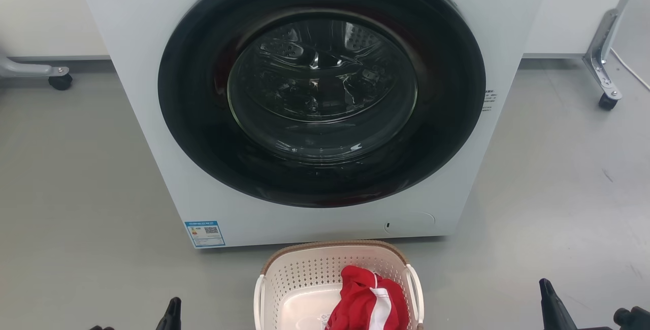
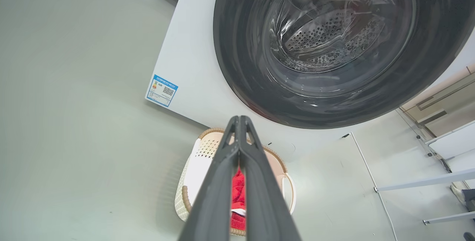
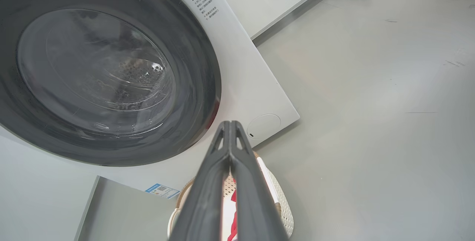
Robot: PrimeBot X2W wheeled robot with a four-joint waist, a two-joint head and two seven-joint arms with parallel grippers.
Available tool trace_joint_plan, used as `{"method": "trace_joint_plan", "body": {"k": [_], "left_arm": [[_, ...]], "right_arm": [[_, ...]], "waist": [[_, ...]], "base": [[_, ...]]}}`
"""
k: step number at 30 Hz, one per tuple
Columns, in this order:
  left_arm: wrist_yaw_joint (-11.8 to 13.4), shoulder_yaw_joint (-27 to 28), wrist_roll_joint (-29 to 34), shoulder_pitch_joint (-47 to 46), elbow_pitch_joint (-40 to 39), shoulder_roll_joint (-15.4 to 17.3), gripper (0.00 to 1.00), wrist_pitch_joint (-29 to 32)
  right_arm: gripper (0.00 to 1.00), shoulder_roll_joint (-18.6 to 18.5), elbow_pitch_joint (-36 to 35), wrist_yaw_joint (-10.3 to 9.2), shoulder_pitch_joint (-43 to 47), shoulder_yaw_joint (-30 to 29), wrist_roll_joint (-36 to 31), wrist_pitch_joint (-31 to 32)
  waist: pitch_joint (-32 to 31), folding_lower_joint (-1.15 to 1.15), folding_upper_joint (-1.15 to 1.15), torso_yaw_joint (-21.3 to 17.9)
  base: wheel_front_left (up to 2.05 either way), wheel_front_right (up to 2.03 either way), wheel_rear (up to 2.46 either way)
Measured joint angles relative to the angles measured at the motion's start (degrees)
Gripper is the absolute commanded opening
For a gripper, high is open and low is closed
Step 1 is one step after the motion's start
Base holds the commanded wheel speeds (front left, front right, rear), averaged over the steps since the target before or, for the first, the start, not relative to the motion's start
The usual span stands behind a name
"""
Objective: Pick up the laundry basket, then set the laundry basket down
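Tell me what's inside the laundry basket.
A red garment with a white stripe lies toward the right side of the laundry basket; the pale bottom shows beside it. Anything under the garment is covered, and the head view cuts off the near end.

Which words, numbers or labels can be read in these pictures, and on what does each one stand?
Nothing is sharp enough to quote.
On the washing machine, lower left: blue sticker with a QR code and print, too small to read.
Right of its door: dark print in short lines, too blurred to read.
On the laundry basket: no legible lettering.
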Motion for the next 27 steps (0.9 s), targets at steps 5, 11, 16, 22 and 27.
{"method": "trace_joint_plan", "body": {"k": [5,11,16,22,27], "left_arm": [[-0.99,0.9,-3.59,-1.04,0.6,-0.24,0.0,0.57],[-1.85,2.19,-7.86,-1.27,1.47,-0.76,0.0,1.26],[-2.49,2.99,-11.44,-2.3,2.15,-1.22,0.0,1.8],[-3.23,4.21,-15.63,-2.64,3.01,-1.66,0.0,2.55],[-4.05,5.03,-19.28,-3.5,3.74,-1.9,0.0,3.03]], "right_arm": [[0.0,0.6,0.24,0.76,-0.9,-1.36,3.49,0.99],[0.0,1.31,0.68,1.68,-0.94,-2.97,7.53,2.26],[0.0,2.01,0.93,2.25,-1.03,-4.27,11.0,3.2],[0.0,2.77,1.19,3.21,-1.37,-5.84,15.13,4.46],[0.0,3.31,1.31,3.83,-2.13,-7.13,18.58,5.34]], "waist": [[-0.03,0.0,0.0,0.04],[-0.07,0.0,0.0,0.08],[-0.1,0.0,0.0,0.12],[-0.14,0.0,0.0,0.16],[-0.17,0.0,0.0,0.2]], "base": [[0.0,0.0,0.0],[0.0,0.0,0.0],[0.0,0.0,0.0],[0.0,0.0,0.0],[0.0,0.0,0.0]]}}
